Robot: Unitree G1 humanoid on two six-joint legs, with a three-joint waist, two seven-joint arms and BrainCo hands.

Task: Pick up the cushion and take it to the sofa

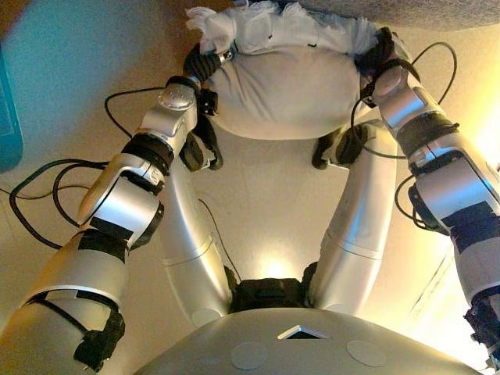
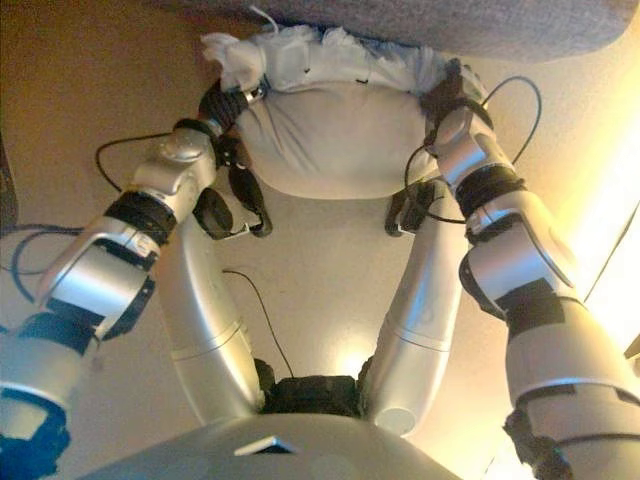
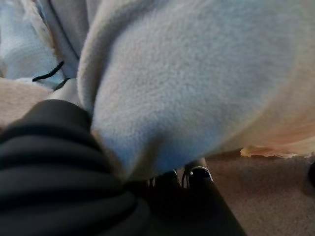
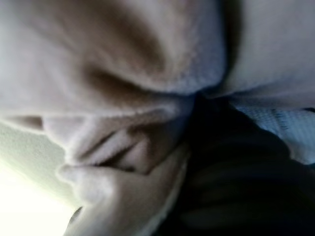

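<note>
Beige floor below, grey sofa (image 1: 406,12) edge just ahead: the cushion (image 1: 285,98) is carried crosswise between left hand (image 1: 201,62) and right hand (image 1: 376,51) (fingers hidden, grip state not discernible).

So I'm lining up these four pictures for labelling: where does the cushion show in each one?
Left eye view: the cushion sits top centre, between both wrists.
Right eye view: top centre again, just below the grey sofa edge.
Left wrist view: its fleecy cover fills most of the picture.
Right wrist view: bunched fabric fills the picture.
Shared landmark: the white crumpled cloth along the cushion's far edge.
</note>
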